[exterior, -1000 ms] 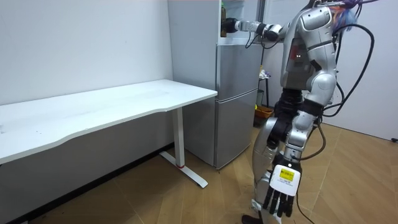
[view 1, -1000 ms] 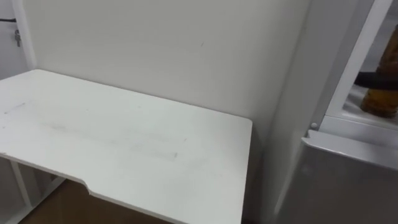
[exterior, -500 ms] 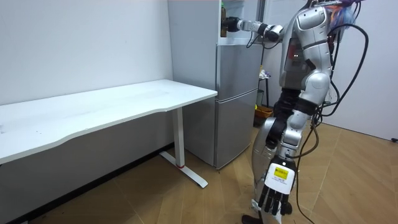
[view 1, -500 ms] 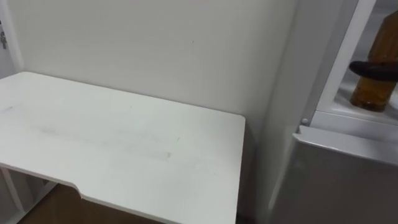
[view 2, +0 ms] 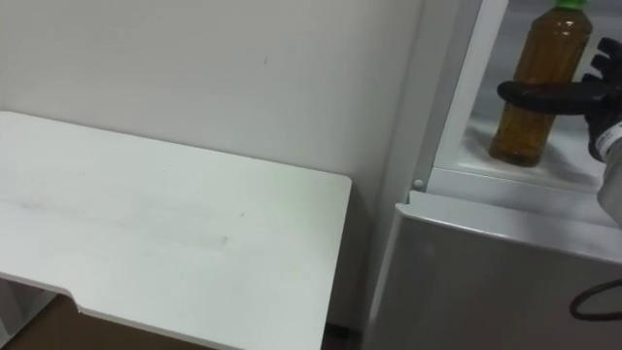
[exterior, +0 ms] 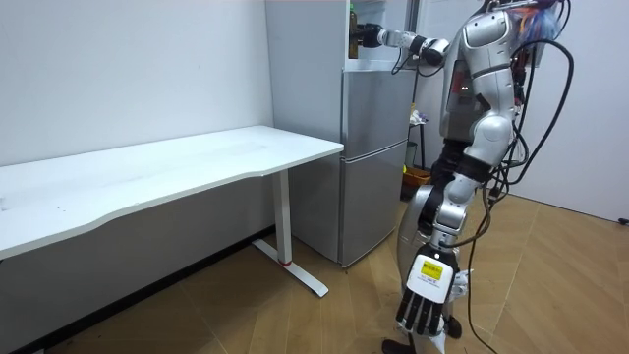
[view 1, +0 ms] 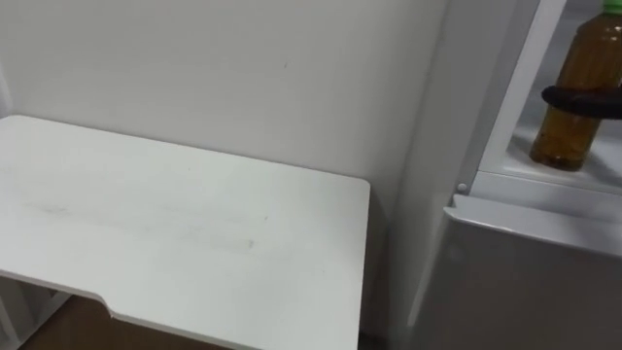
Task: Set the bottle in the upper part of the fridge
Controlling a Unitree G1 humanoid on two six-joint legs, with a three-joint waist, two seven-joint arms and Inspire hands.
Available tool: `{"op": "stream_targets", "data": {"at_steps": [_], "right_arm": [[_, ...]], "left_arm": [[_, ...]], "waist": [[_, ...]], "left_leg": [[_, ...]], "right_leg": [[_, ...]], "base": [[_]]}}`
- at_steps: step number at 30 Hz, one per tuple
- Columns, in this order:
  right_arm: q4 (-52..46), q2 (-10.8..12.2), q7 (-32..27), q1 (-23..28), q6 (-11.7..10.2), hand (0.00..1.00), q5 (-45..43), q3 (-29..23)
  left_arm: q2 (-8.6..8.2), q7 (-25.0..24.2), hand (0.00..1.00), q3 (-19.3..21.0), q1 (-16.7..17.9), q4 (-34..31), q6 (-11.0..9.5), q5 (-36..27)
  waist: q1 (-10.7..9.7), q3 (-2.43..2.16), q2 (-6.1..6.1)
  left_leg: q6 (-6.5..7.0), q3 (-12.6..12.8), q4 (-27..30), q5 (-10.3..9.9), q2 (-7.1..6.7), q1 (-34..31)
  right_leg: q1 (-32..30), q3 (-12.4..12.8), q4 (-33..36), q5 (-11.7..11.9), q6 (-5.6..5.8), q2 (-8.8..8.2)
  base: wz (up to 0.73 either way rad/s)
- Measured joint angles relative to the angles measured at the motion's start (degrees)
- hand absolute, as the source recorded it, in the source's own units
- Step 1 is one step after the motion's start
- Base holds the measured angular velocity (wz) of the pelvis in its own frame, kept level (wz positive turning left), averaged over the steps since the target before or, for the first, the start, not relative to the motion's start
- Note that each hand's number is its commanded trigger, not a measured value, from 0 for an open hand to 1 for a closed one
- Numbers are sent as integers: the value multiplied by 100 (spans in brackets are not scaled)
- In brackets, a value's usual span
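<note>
A bottle (view 2: 539,83) of amber liquid with a green cap stands upright on the white shelf (view 2: 505,167) of the open upper fridge compartment. My right hand (view 2: 607,102) reaches in from the right, and a dark finger (view 2: 535,94) curls round the bottle's middle. In the room view the right hand (exterior: 371,37) is inside the upper fridge at the end of the outstretched arm. My left hand (exterior: 425,303) hangs low beside my legs with straight fingers and holds nothing.
The silver lower fridge door (view 2: 486,282) is closed below the shelf. A white table (view 2: 146,233) stands against the wall, left of the fridge (exterior: 373,157). Wooden floor (exterior: 246,315) lies in front of both.
The head camera has turned right, so more of the bottle shows. The right hand stays on it. The left hand has swung slightly towards the room view's left.
</note>
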Motion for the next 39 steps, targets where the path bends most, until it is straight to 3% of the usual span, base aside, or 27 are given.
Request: {"op": "stream_targets", "data": {"at_steps": [7,21,25,31,35,39], "right_arm": [[-128,0,-218,54,1,0,143,-53],[-2238,0,-491,1386,-190,0,128,-589],[-2335,0,-583,1450,-192,0,127,-609],[-2843,5,-667,1949,-226,0,127,-879],[-3441,35,-679,2370,-227,0,-172,-940],[-3742,36,-866,2451,-227,0,-337,-969]], "left_arm": [[0,0,0,-1,0,3,17,-1],[-2,32,0,-1,-48,179,-130,-1],[-1,40,0,-2,-60,179,-131,0],[-6,57,0,-1,-76,185,-126,3],[-56,90,0,-1,-53,183,-109,7],[-108,209,0,-6,-21,171,-110,-2]], "waist": [[-2,-3,-10],[-45,28,-27],[-130,30,-41],[-137,26,-42],[-121,41,-3],[-138,22,49]], "left_leg": [[0,2,1,0,0,5],[11,67,6,-10,5,90],[13,76,2,-12,5,87],[14,102,2,-12,7,122],[14,232,-26,-25,38,183],[8,250,-25,-30,51,187]], "right_leg": [[-1,18,-1,0,0,2],[64,116,-6,0,0,4],[60,136,-6,0,0,4],[64,161,-4,0,-1,4],[59,260,3,2,-2,21],[46,302,4,5,-8,34]], "base": [[0],[-2],[0],[-1],[-13],[-5]]}}
